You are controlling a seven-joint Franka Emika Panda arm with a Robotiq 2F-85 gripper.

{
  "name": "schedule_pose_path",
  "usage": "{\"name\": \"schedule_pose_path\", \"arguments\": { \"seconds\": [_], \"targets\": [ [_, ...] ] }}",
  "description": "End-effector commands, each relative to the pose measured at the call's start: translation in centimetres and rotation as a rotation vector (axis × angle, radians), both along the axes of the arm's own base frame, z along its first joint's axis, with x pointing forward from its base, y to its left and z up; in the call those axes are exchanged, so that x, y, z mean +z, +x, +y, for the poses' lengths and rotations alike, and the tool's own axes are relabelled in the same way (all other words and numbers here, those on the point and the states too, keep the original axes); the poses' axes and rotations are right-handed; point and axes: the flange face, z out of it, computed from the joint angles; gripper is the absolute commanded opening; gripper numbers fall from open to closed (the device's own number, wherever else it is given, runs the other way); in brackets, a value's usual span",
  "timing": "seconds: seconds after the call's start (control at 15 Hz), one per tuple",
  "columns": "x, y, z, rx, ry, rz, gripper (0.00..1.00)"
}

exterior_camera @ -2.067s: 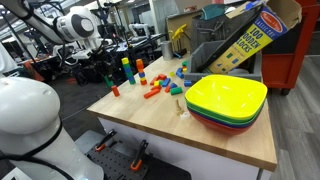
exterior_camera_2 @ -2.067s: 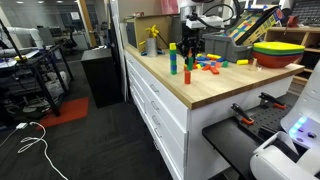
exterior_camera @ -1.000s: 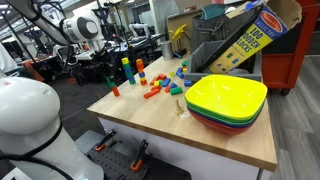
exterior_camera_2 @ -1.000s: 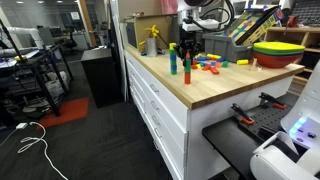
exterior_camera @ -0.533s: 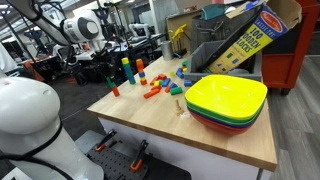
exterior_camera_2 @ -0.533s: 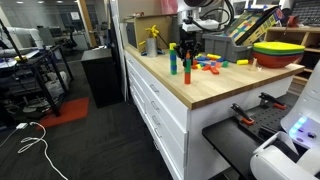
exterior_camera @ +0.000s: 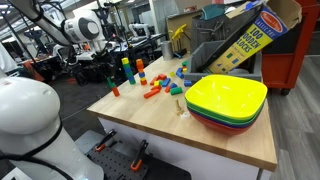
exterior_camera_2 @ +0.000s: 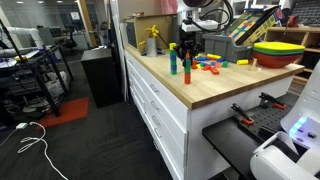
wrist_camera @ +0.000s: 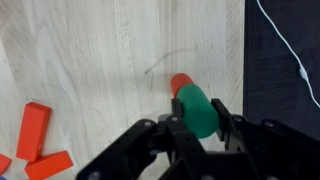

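Grip: my gripper (wrist_camera: 200, 124) is closed on the green cylinder (wrist_camera: 197, 105), one finger on each side.
Location: the green cylinder sits over the red cylinder (wrist_camera: 180, 83), near the table (wrist_camera: 90, 50) edge and well apart from the orange blocks (wrist_camera: 33, 130) to the left.
Contact: in the wrist view the red cylinder shows past one side of the green; I cannot tell whether the two are seated flush.
Method, my judgement: hold the green cylinder upright, centre it on the red, and avoid any sideways push that would tip the base.
Risk: the red base is narrow and stands close to the edge.
Change: against the oldest frame my arm sits slightly shifted; the green cylinder has moved with it, the red cylinder and the grip are unchanged.
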Motion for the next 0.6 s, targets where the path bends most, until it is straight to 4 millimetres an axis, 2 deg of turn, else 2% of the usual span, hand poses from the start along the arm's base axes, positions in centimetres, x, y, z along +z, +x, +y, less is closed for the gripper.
{"name": "schedule_pose_path", "arguments": {
  "seconds": [0.0, 0.53],
  "targets": [
    [0.37, 0.64, 0.06, -0.026, -0.008, -0.004, 0.08],
    [0.17, 0.82, -0.17, -0.032, -0.010, -0.002, 0.08]
  ]
}}
